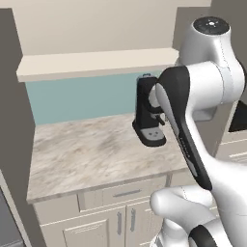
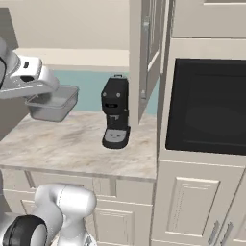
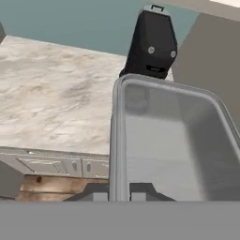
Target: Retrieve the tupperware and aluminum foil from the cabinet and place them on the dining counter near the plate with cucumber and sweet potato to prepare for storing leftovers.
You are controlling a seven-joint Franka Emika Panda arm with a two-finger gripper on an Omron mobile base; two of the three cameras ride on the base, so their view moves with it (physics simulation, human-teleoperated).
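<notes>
Closest to my hand camera sits the tupperware point(image 3: 168, 140), its grey rimmed wall running straight up from between the finger tips, so I read the gripper point(image 3: 121, 191) as clamped on the tub's near edge. From the right base view I see the same tub point(image 2: 53, 103) held in the air off the end of the arm, above the left part of a marbled counter point(image 2: 72, 144) and clear of its surface. Farther right on that counter stands a black coffee machine point(image 2: 115, 113), upright, just beside a tall panel. A dark oven door point(image 2: 209, 108) fills the unit to the right. Teal backsplash point(image 1: 77, 99) runs behind the counter, under a cream shelf point(image 1: 91, 65).
</notes>
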